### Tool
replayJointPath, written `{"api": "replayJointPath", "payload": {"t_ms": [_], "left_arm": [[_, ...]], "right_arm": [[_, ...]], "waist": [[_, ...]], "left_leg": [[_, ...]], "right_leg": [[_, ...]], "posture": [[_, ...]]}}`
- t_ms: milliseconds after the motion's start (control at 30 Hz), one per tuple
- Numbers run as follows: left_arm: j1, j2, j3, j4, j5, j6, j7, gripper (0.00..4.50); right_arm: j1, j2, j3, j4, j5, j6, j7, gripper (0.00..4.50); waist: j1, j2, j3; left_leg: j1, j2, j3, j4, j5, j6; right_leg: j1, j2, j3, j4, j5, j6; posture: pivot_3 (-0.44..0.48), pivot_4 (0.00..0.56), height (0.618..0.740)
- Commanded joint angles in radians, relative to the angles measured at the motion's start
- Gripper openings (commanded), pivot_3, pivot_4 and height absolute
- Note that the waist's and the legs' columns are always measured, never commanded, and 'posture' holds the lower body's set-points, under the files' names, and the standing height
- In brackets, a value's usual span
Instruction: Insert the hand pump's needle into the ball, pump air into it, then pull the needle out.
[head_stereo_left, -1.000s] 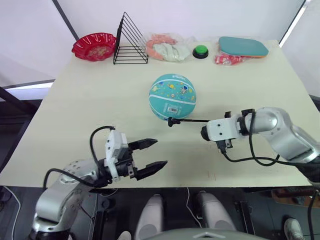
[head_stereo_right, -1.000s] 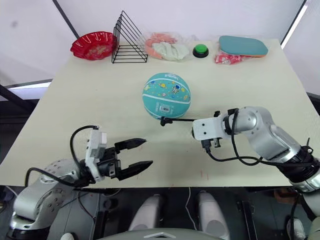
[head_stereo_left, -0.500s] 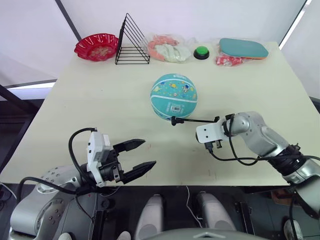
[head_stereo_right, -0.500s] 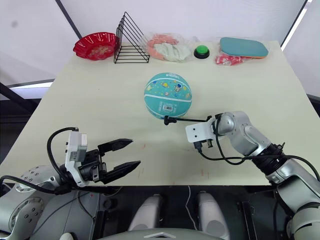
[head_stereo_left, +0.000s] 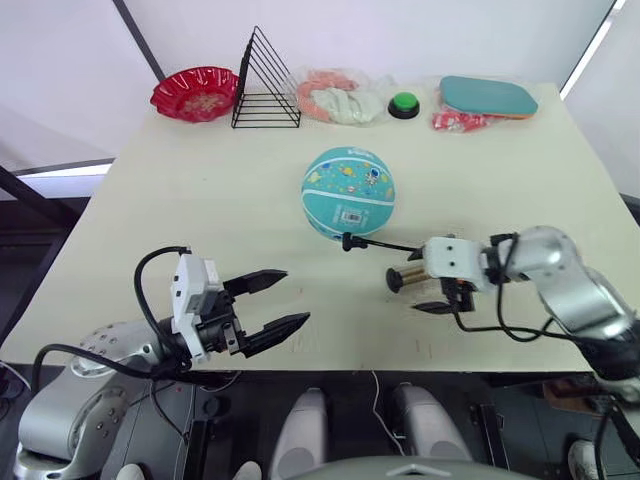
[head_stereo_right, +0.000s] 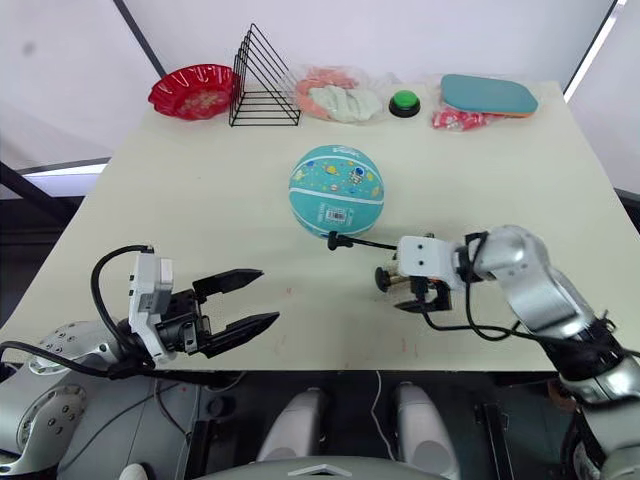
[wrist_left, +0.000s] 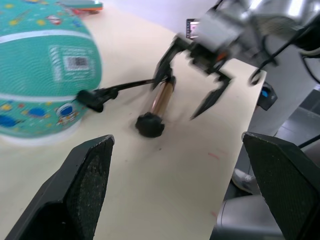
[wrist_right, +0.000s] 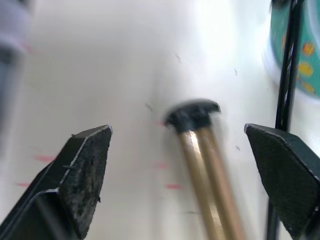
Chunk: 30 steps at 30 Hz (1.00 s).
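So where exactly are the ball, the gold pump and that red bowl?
ball (head_stereo_left: 348, 192), left eye view, on its teal front above the barcode label.
hand pump (wrist_left: 161, 99), left wrist view, on the gold barrel.
red bowl (head_stereo_left: 195, 93), left eye view, on its inside.

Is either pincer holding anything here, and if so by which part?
Nothing is held. The right pincer is open, its fingers straddling the pump without touching it. The left pincer is open with nothing between its fingers.

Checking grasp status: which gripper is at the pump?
The right gripper: its open fingers straddle the gold hand pump lying beside the ball. The left gripper hangs open near the table's front edge, away from it.
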Motion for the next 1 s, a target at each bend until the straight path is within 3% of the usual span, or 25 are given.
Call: {"api": "replayJointPath", "payload": {"t_ms": [33, 400, 867, 1000], "left_arm": [[-0.024, 0.024, 0.029, 0.014, -0.012, -0.009, -0.017, 4.36], [-0.325, 0.043, -0.042, 0.255, 0.059, -0.014, -0.006, 4.36], [-0.741, -0.059, -0.236, 0.661, 0.288, -0.178, -0.054, 4.36], [-0.856, -0.137, -0.280, 0.816, 0.362, -0.274, -0.048, 4.36]], "right_arm": [[0.046, -0.008, -0.083, -0.088, 0.081, 0.006, -0.029, 4.46], [0.400, 0.024, -0.390, -0.353, 0.254, -0.019, -0.226, 4.46], [0.471, 0.041, -0.389, -0.512, 0.278, 0.001, -0.420, 4.46], [0.487, 0.045, -0.410, -0.543, 0.318, 0.027, -0.453, 4.46]], "waist": [[-0.004, 0.000, 0.000], [-0.003, 0.000, 0.000], [-0.005, -0.001, 0.000], [0.001, -0.001, 0.000]], "left_leg": [[0.000, 0.000, 0.001, 0.001, 0.000, 0.000], [0.000, 0.000, 0.003, 0.011, 0.000, 0.000], [0.000, 0.000, 0.004, 0.012, 0.000, 0.000], [-0.001, 0.000, 0.003, 0.011, 0.000, 0.000]], "right_leg": [[0.000, 0.000, 0.001, 0.000, 0.000, 0.000], [0.000, 0.002, 0.002, 0.010, -0.002, -0.003], [0.000, 0.004, 0.003, 0.011, 0.001, 0.002], [-0.001, 0.004, 0.002, 0.011, 0.001, 0.002]], "posture": [[0.000, 0.150, 0.740], [0.000, 0.150, 0.740], [0.000, 0.150, 0.740], [0.000, 0.150, 0.740]]}}
